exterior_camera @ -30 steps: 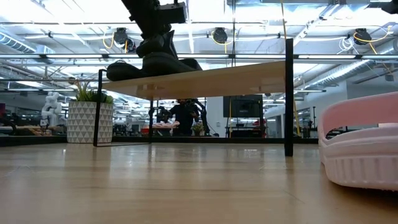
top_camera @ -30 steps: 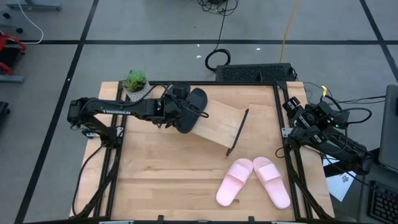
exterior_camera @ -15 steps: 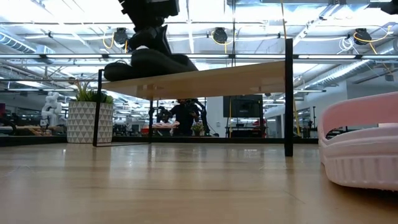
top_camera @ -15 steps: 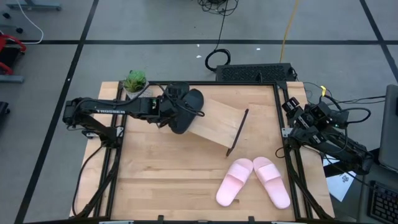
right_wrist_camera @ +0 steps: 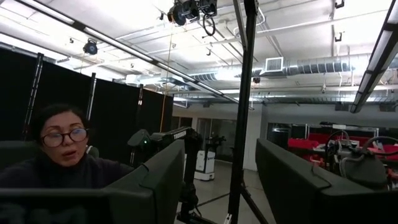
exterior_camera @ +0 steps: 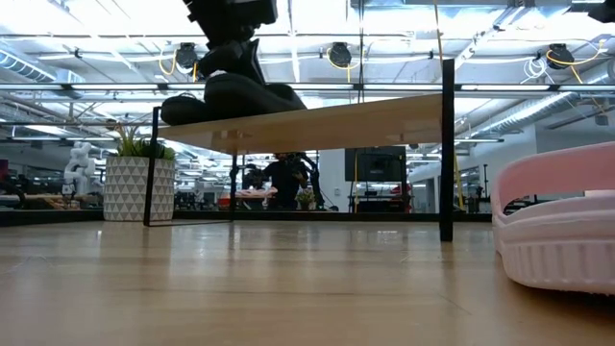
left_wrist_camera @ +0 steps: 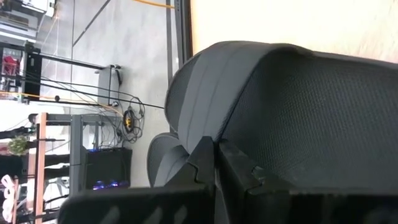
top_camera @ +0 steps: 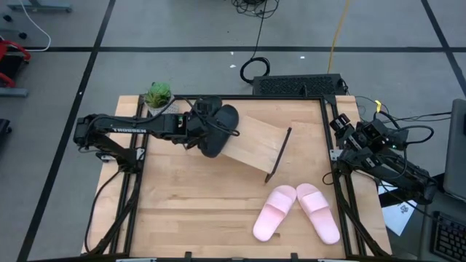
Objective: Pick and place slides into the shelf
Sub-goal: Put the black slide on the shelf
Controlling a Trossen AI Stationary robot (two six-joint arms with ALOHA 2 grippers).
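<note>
A matte black slide (top_camera: 222, 127) lies on the left end of the shelf (top_camera: 255, 145), a light plank on a thin black frame; the low view shows its sole on the plank (exterior_camera: 231, 101). A second black slide (left_wrist_camera: 163, 155) sits just beyond it. My left gripper (top_camera: 198, 131) reaches in from the table's left, shut, at the nearer slide's strap. Two pale pink slides (top_camera: 274, 211) (top_camera: 318, 211) lie side by side on the tabletop near the right front. My right gripper (right_wrist_camera: 227, 186) stands open at the table's right edge, pointing up into the room. My left gripper's shut fingers (left_wrist_camera: 214, 155) lie against the edge of the nearer black slide's broad strap (left_wrist_camera: 205, 93), coming from the table's left and slanting down. Whether they pinch any of it I cannot tell. The slide rests on the shelf's plank.
A potted plant (top_camera: 158, 97) stands at the table's far left corner, close to the shelf's end. A dark computer case lies beyond the far edge. Bare tabletop spreads in front of the shelf. A person shows in the right wrist view, beyond the table.
My left gripper has drawn back a little toward the table's left edge and slightly up, staying shut. The black slide on the shelf has shifted a little the same way along the plank.
</note>
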